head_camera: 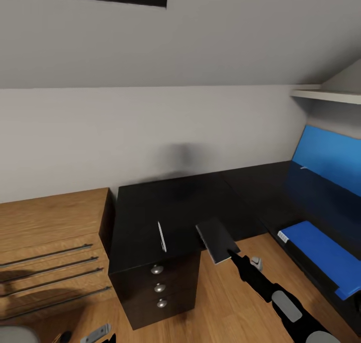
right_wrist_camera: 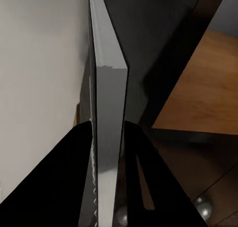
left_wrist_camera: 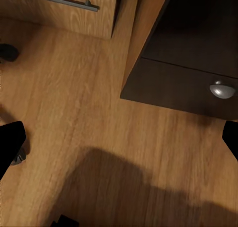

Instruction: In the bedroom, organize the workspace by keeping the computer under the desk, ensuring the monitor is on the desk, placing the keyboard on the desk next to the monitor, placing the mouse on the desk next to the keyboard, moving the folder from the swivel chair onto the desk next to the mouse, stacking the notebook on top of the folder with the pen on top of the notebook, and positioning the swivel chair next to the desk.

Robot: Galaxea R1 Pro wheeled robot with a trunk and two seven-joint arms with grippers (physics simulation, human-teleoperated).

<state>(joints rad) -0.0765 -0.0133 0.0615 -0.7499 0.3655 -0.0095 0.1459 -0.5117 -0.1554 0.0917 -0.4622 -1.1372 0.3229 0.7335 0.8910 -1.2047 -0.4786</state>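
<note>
My right gripper [head_camera: 228, 253] is shut on the notebook [head_camera: 217, 241], a flat dark-grey rectangle held tilted over the front edge of the black desk [head_camera: 150, 208]. In the right wrist view the notebook [right_wrist_camera: 110, 103] runs edge-on between the two black fingers [right_wrist_camera: 74, 177]. The blue folder [head_camera: 313, 250] lies flat on the desk's right wing. A thin white sliver [head_camera: 161, 236], perhaps the pen, lies on the desk above the drawer unit [head_camera: 159, 288]. My left gripper [left_wrist_camera: 119, 142] hangs open over the wooden floor beside a silver drawer knob [left_wrist_camera: 221, 90].
A light wooden low cabinet [head_camera: 50, 243] with long handles stands left of the desk. A bright blue panel [head_camera: 328, 155] leans at the far right under a white shelf [head_camera: 326, 95]. A small grey part of my right gripper shows below the notebook.
</note>
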